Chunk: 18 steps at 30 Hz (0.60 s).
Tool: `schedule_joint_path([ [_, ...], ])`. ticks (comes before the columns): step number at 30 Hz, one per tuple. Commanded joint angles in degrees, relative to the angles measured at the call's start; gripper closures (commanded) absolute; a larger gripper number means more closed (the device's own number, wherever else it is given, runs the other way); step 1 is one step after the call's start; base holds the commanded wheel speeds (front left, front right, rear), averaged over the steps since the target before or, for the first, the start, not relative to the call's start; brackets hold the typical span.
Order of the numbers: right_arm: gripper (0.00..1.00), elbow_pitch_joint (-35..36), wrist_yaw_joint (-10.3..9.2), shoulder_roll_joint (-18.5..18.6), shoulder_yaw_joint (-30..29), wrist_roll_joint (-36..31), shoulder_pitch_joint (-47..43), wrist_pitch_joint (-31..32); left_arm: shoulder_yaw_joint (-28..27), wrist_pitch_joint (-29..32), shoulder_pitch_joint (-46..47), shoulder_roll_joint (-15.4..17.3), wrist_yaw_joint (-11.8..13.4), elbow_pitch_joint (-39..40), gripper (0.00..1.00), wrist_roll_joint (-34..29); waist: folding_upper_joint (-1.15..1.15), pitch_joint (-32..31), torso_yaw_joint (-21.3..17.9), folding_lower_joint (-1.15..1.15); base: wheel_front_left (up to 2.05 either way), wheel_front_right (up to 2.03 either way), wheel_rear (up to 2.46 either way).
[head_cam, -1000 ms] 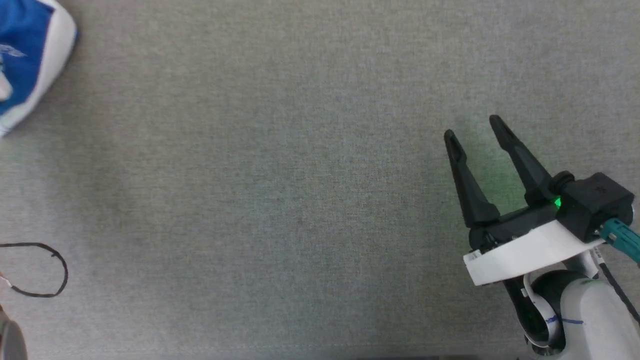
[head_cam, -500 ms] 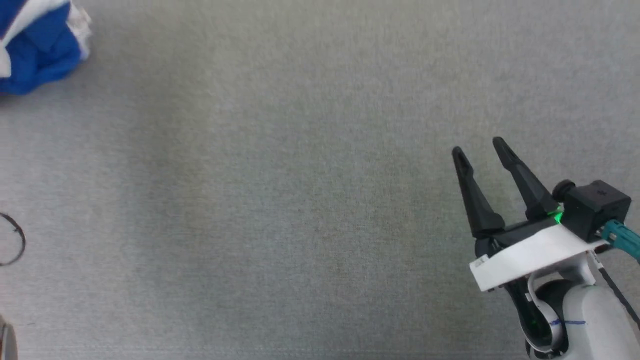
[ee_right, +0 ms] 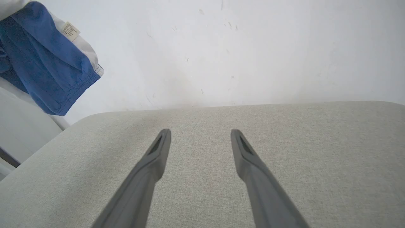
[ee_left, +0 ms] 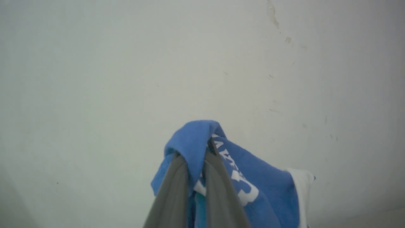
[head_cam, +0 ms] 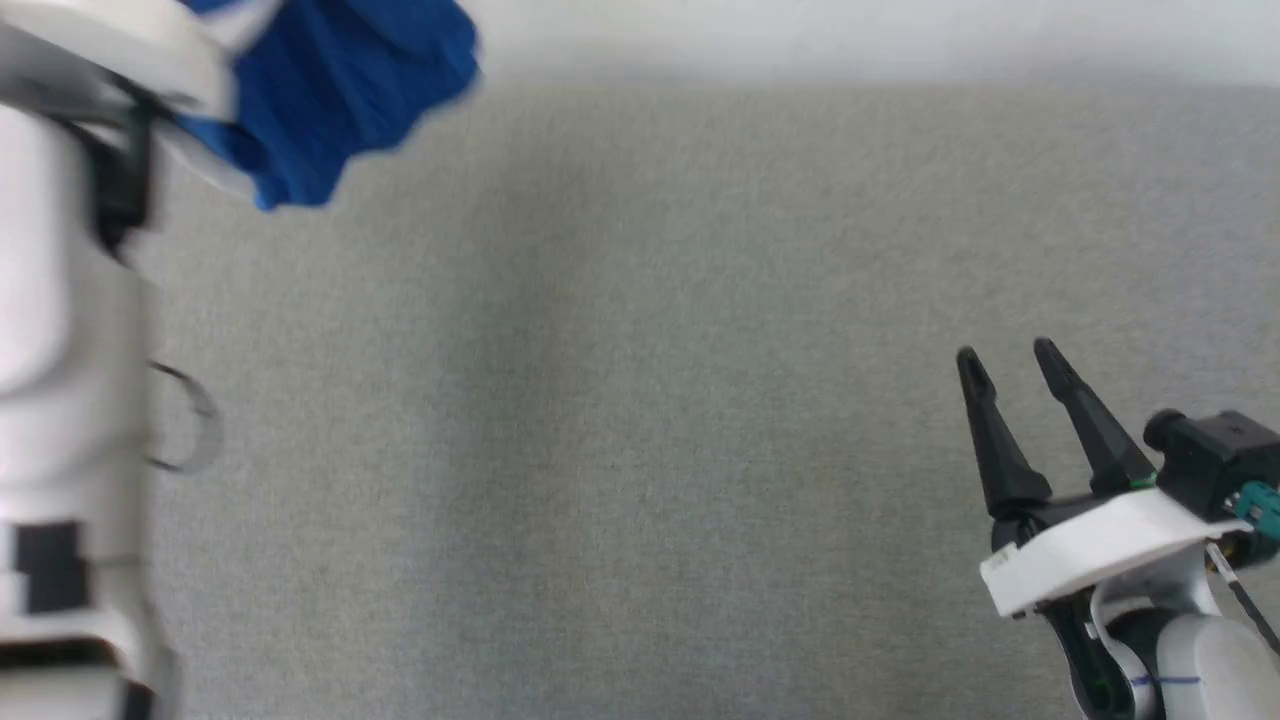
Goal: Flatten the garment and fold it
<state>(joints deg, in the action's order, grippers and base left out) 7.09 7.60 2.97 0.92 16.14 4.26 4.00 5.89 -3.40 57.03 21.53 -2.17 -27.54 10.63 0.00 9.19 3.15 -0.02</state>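
The garment (head_cam: 340, 90), blue shorts with white trim, hangs bunched above the far left of the grey table, blurred in the head view. In the left wrist view my left gripper (ee_left: 194, 151) is shut on a fold of the garment (ee_left: 253, 180), whose blue cloth drapes over both fingertips with white lettering beside them. My pale left forearm (head_cam: 60, 300) runs up the left edge of the head view. My right gripper (head_cam: 1005, 352) stands open and holds nothing at the lower right, well away from the cloth. In the right wrist view the right gripper (ee_right: 201, 132) is over bare table and the garment (ee_right: 41, 63) hangs at the upper left with a small white label.
The grey fabric table (head_cam: 620, 400) spreads across the middle, ending at a white wall (head_cam: 800, 40) along its far edge. A thin dark cable loop (head_cam: 195, 420) sticks out from the left forearm. The table's rounded left corner (ee_right: 79, 122) is in the right wrist view.
The head camera has shifted, bringing the far wall and my left forearm into view. The garment has gone from the table's left edge to hanging bunched in the air. The right gripper stays open.
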Motion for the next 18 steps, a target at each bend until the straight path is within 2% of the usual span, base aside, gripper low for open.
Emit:
schedule_joint_path([
  [1,0.0,-0.19,-0.11,-0.09,-0.33,0.07,-0.76,0.04,0.43,0.51,-1.98,-1.19,0.52,1.07,1.0,0.5,0.0,-2.9,-1.32,0.02,0.0,0.0,0.0],
  [12,0.0,-0.39,-0.11,-0.09,-1.52,-0.74,-4.06,1.06,5.72,7.6,-20.34,-14.37,5.79,18.92,1.0,5.26,0.0,-7.24,-6.9,0.02,0.0,0.0,0.0],
  [18,0.0,0.31,-0.11,-0.09,-1.4,-1.58,-5.32,1.76,11.78,10.21,-32.25,-17.84,9.46,27.07,1.0,8.1,0.0,-7.14,-10.11,0.02,0.0,0.0,0.0],
])
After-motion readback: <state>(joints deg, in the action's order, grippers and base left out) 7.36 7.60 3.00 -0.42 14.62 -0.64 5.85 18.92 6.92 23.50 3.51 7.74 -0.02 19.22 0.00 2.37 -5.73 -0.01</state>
